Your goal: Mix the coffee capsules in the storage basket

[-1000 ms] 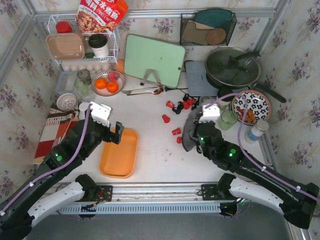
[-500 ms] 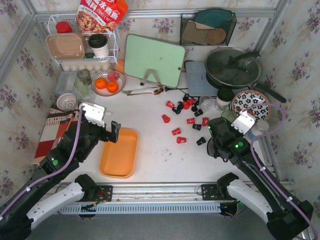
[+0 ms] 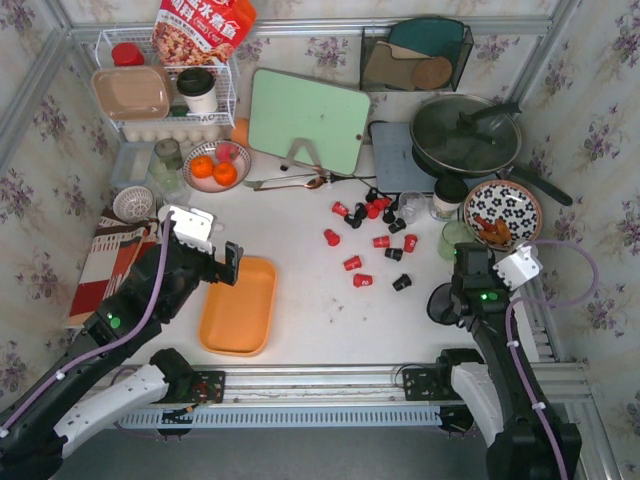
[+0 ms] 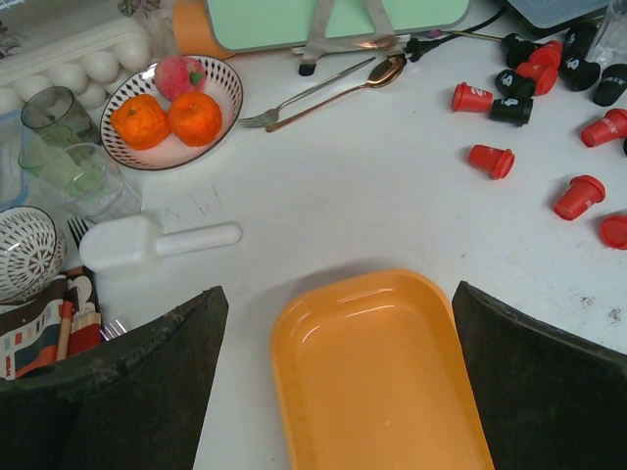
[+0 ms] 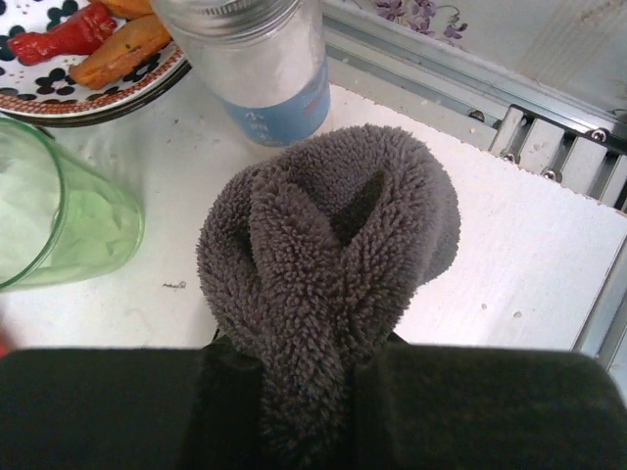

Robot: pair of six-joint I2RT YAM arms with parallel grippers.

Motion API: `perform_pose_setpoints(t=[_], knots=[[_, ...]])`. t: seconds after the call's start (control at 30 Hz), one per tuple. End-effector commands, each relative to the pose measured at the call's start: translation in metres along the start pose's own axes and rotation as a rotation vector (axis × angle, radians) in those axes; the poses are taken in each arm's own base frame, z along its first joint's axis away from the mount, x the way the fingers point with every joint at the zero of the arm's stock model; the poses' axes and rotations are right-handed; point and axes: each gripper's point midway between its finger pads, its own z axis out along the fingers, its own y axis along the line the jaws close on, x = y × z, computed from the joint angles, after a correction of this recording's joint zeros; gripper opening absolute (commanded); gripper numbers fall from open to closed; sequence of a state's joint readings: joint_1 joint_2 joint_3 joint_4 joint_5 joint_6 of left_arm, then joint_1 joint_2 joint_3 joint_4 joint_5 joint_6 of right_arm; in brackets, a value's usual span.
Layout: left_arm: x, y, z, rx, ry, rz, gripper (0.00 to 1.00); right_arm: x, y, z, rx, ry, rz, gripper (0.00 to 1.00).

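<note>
The storage basket lies on the white surface in the lower left of the top view, its long side running up the frame; the left gripper hangs by its upper end with fingers spread wide apart, holding nothing; in the left wrist view the basket's orange floor shows between the 2 fingers. The coffee capsules, red and black, lie scattered on the surface right of centre, all outside the basket, several tipped on their sides. At the lower right the right gripper appears clamped on a grey fleecy cloth, though the cloth hides the fingertips; a green glass and a blue-labelled jar stand just beyond it.
</note>
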State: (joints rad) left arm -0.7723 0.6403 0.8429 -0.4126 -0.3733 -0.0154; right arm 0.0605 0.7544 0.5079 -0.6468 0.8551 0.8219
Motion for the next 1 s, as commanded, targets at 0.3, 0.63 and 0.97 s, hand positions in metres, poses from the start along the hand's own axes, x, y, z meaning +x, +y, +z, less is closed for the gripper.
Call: perform_pose_setpoints(t=[0.3, 0.63, 0.97], knots=[[-0.007, 0.001, 0.002, -0.008, -0.032, 0.000, 0.99, -0.010, 0.002, 0.027, 0.018, -0.012, 0.076, 0.18], [-0.011, 0.002, -0.004, -0.004, -0.056, -0.007, 0.99, -0.024, -0.016, 0.025, 0.112, -0.062, 0.088, 0.21], [-0.016, 0.003, -0.010, -0.001, -0.085, -0.013, 0.99, -0.035, -0.045, 0.023, 0.236, -0.062, 0.166, 0.42]])
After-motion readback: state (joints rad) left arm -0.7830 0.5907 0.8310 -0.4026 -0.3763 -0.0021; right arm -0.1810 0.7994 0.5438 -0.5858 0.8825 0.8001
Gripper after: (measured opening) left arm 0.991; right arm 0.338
